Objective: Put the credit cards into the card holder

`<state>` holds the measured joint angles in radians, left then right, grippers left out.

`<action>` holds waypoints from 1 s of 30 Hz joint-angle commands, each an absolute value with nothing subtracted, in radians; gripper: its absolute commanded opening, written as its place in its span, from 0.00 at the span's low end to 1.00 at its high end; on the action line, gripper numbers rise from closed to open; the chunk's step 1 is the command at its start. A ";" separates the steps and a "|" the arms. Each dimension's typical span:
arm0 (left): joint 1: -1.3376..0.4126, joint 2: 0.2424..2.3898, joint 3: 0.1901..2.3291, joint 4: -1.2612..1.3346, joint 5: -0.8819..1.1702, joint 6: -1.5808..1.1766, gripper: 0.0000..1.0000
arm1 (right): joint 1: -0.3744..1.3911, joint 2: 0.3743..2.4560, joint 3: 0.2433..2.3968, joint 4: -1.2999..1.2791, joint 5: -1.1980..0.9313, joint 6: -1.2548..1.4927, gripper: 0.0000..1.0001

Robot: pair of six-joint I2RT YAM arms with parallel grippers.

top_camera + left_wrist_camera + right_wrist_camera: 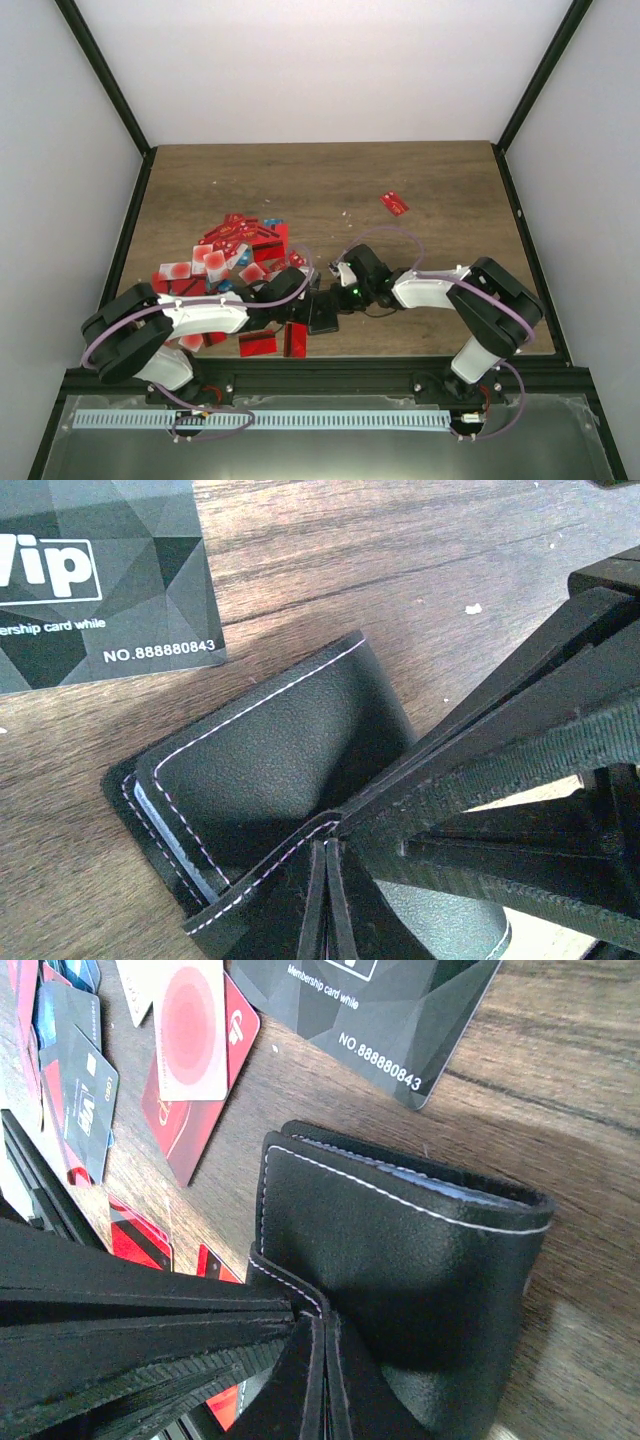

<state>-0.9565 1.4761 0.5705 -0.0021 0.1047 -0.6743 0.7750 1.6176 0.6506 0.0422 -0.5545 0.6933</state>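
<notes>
The black card holder (322, 314) lies on the wood between both arms, its stitched flaps folded over with a pale blue card edge showing inside. My left gripper (328, 848) is shut on one stitched flap edge of the card holder (270, 750). My right gripper (322, 1322) is shut on the opposite flap of the card holder (410, 1250); the two pairs of fingers meet almost tip to tip. The credit cards (235, 250), mostly red, lie in a loose pile left of the holder. Some of them show in the right wrist view as red credit cards (205, 1110).
A thin black membership card (100, 570) lies flat just beyond the holder, also seen as the black card (380, 1010). One red card (394, 203) lies alone at the back right. Two red cards (258, 343) sit near the front edge. Black frame posts border the table.
</notes>
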 commanded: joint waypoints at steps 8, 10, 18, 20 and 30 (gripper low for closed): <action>-1.024 1.437 0.596 -0.261 -0.035 -0.691 0.04 | 0.919 1.775 0.672 -0.038 -0.476 0.693 0.01; -1.023 1.451 0.597 -0.261 -0.026 -0.686 0.04 | 0.942 1.816 0.695 -0.090 -0.411 0.690 0.01; -1.023 1.553 0.579 -0.197 0.022 -0.668 0.04 | 0.985 1.877 0.714 -0.165 -0.315 0.698 0.01; -1.023 1.569 0.581 -0.206 0.034 -0.679 0.04 | 1.015 1.896 0.722 -0.173 -0.318 0.707 0.01; -1.036 1.631 0.418 -0.109 0.127 -0.801 0.04 | 1.142 2.046 0.723 -0.136 -0.287 0.804 0.01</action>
